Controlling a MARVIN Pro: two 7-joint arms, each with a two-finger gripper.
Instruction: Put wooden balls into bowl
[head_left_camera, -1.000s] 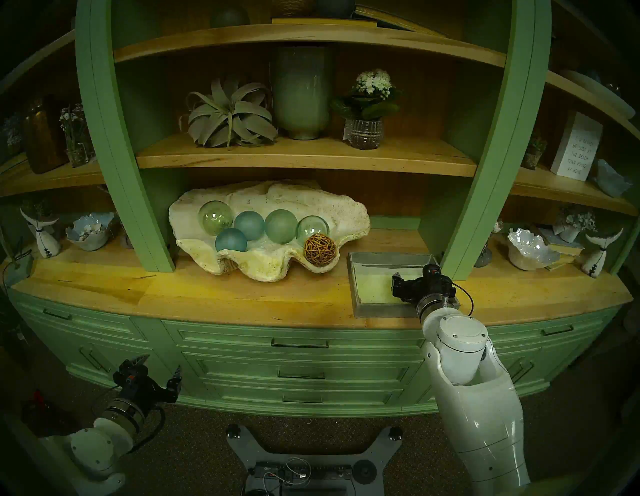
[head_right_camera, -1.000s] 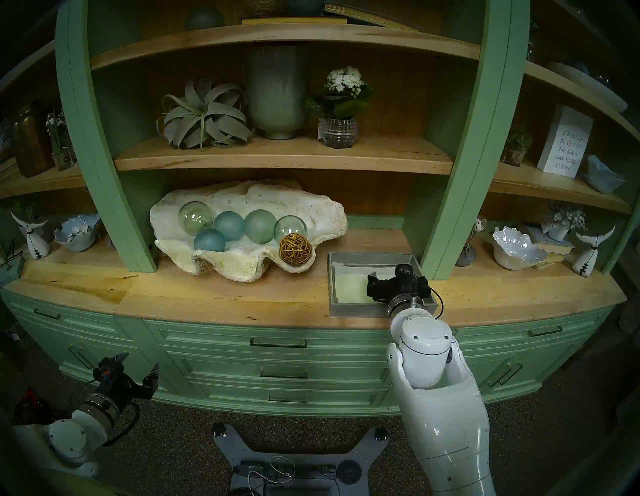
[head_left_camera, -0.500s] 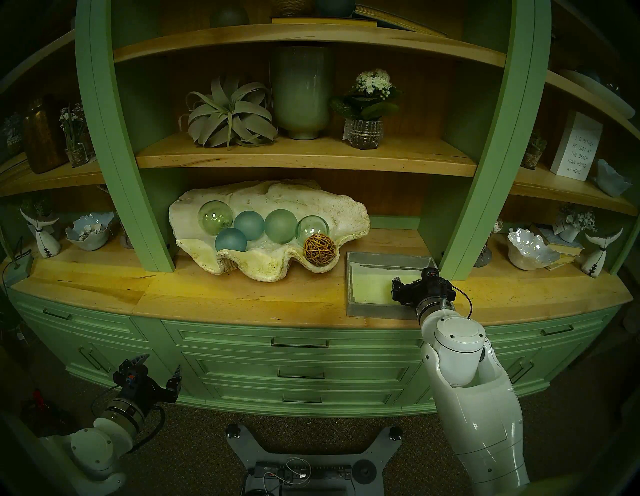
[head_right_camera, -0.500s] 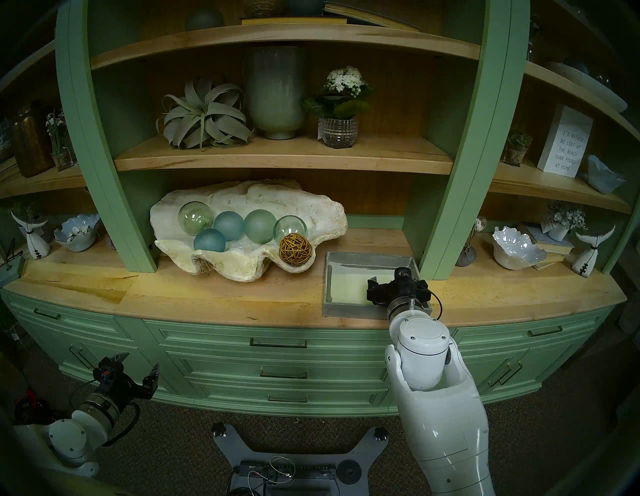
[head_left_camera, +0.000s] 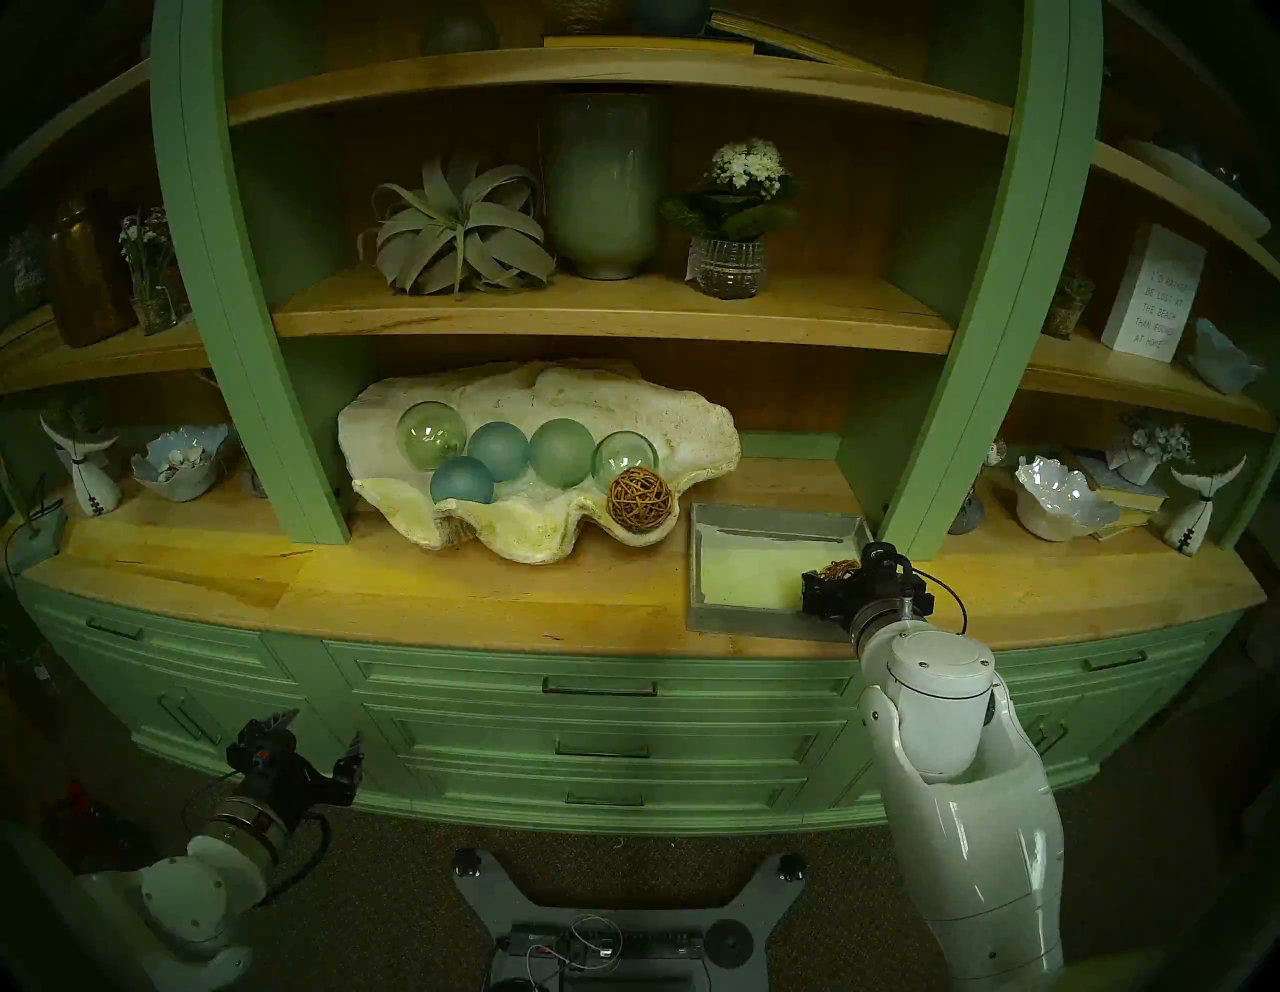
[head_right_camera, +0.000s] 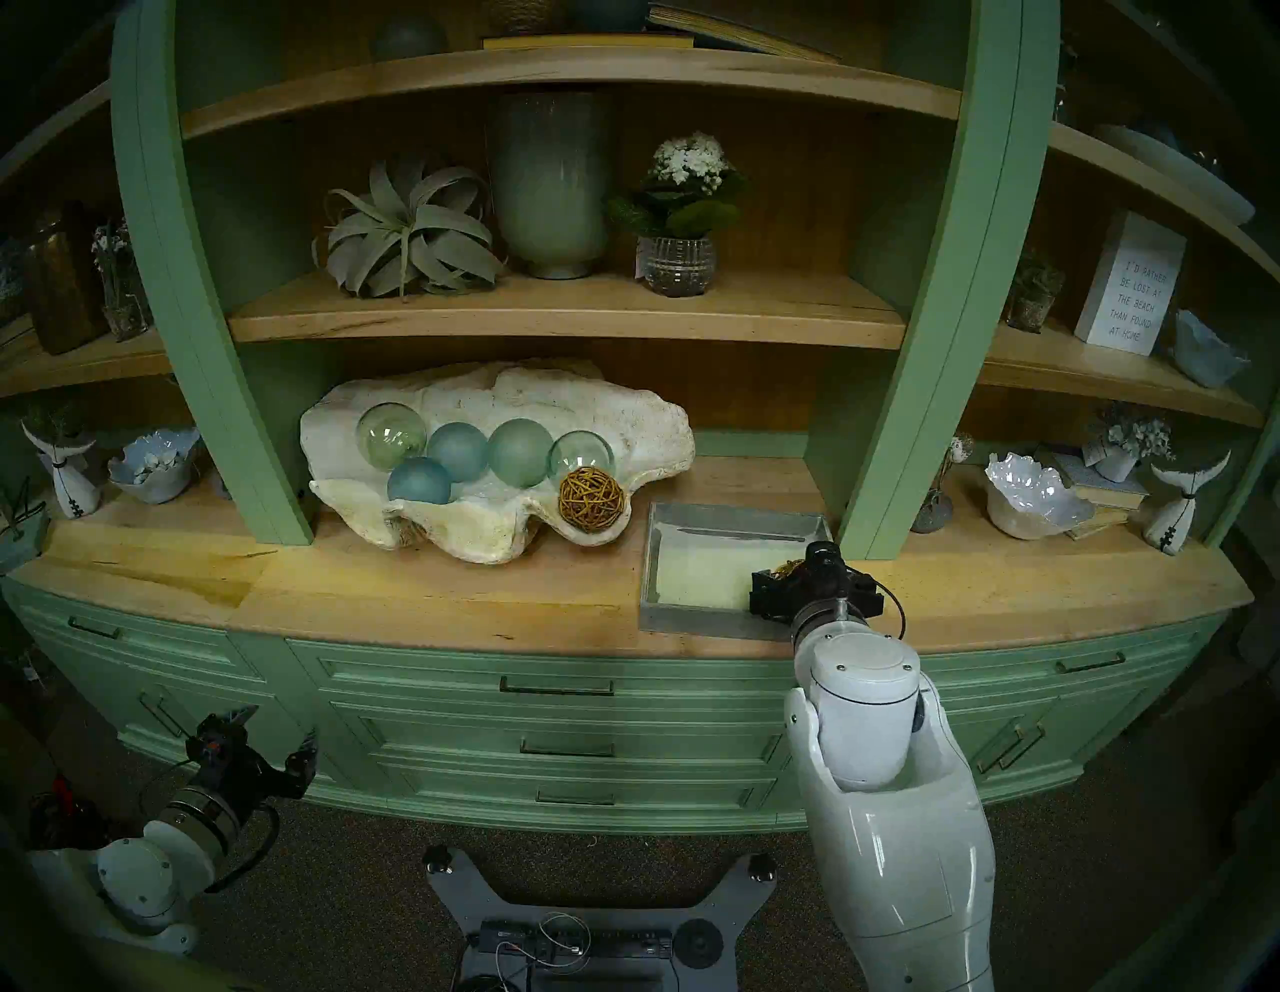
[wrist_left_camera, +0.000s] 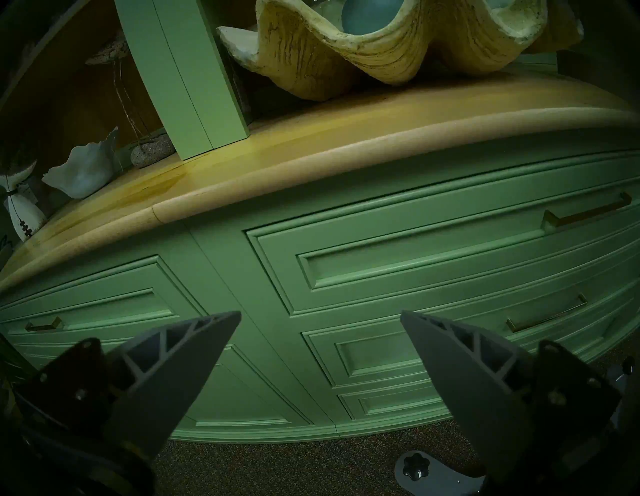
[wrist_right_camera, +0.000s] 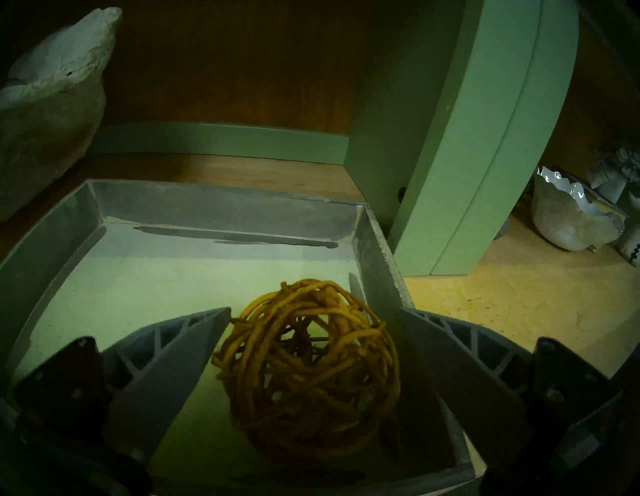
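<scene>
One wooden ball (head_left_camera: 640, 499) of woven rattan lies in the right front lobe of the clam-shell bowl (head_left_camera: 526, 540), which also shows in the other head view (head_right_camera: 485, 540). A second wooden ball (wrist_right_camera: 308, 363) lies in the near right corner of the grey tray (wrist_right_camera: 221, 207). My right gripper (wrist_right_camera: 315, 310) is open and low in the tray, one finger on each side of this ball. In the head view only the ball's top (head_left_camera: 838, 569) peeks past the right gripper (head_left_camera: 834, 580). My left gripper (head_left_camera: 315, 734) is open and empty, low in front of the drawers.
Several blue and green glass balls (head_left_camera: 561, 452) fill the shell beside the wooden one. A green upright post (wrist_right_camera: 467, 173) stands just right of the tray (head_left_camera: 748, 616). A small white ruffled bowl (head_left_camera: 1063, 495) sits further right. A wooden shelf (head_left_camera: 609, 319) overhangs the shell.
My right gripper has moved right, towards the tray's near right corner, and the ball's top now shows past it. The tray has slid slightly left. The left arm has not moved.
</scene>
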